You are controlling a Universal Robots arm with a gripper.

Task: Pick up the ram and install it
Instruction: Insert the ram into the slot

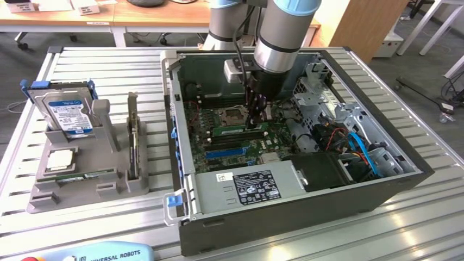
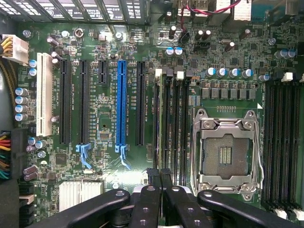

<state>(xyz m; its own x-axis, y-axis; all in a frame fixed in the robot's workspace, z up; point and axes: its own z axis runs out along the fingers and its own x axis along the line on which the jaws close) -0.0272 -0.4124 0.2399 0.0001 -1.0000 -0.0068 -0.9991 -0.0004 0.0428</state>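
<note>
The pincer (image 1: 254, 125) reaches down inside the computer case (image 1: 290, 220). Its two black fingers (image 2: 148, 202) are squeezed together on the ram (image 1: 230, 131), a long, thin, light green stick. The ram sits right under the pincer's tips, down on the green board (image 2: 95, 118), just beside the square silver socket (image 2: 228, 152).

At the upper middle of the frame we see the arm (image 1: 279, 38): silver-grey tubes with pale blue joint caps, a black cable down its side and a small grey box at the wrist. Below it, the gripper (image 1: 255, 117) is black, its linkage bars joined by round pins.
</note>
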